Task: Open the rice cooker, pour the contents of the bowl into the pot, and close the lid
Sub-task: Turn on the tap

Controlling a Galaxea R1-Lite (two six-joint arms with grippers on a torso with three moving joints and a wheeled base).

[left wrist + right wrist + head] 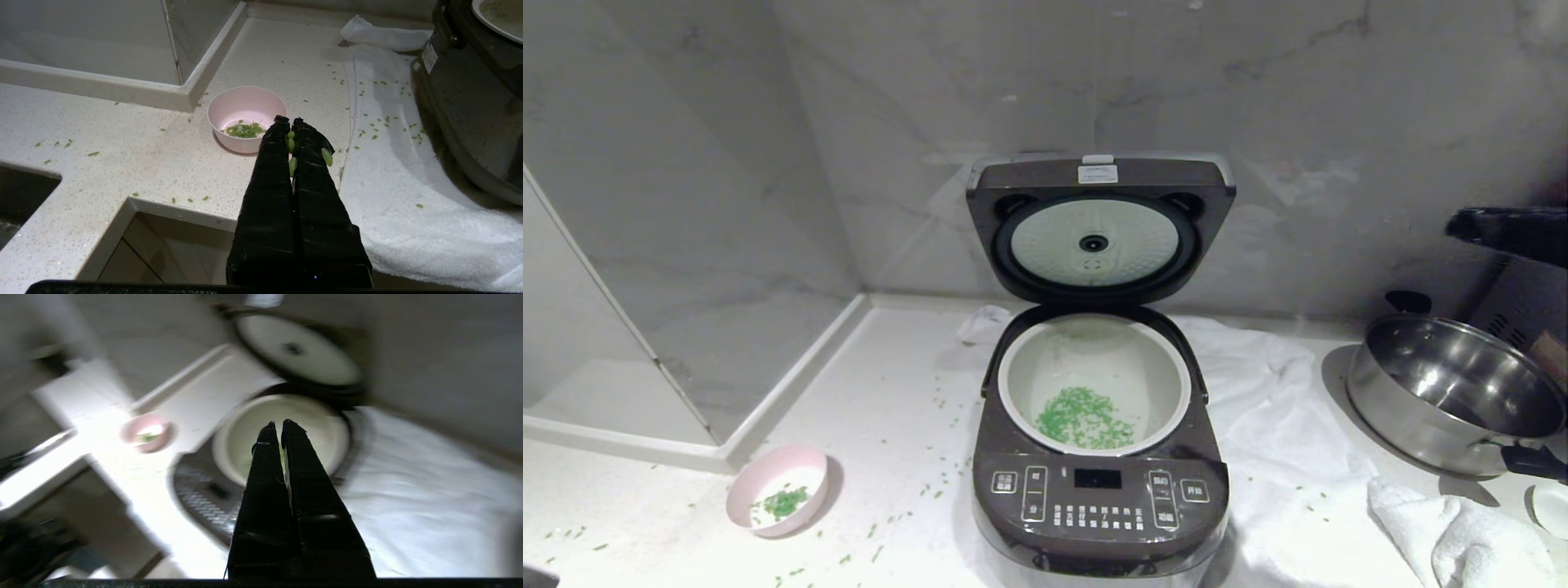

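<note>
I see the rice cooker [1099, 457] standing on the white table [686, 523] with its lid [1099, 233] raised upright at the back, the round dimpled plate facing me. The pot [1094, 384] sits inside the cooker, and a heap of green bits [1085, 418] lies on its bottom, toward the front. The bowl [778, 490] stands on the table to the left of the cooker, well apart from it, upright, and a small rest of green bits is in it. More green bits are scattered on the table around the bowl and on the white cloth [1282, 425] that lies under and to the right of the cooker. A steel pan [1454, 392] stands on the right side. My left gripper [289, 121] is pressed together and holds nothing; it hangs over the table edge just before the bowl, and some green bits stick to its fingers [310, 139]. My right gripper [277, 424] has its jaws together too, empty, and it points toward the open pot from above; this view is blurred.
</note>
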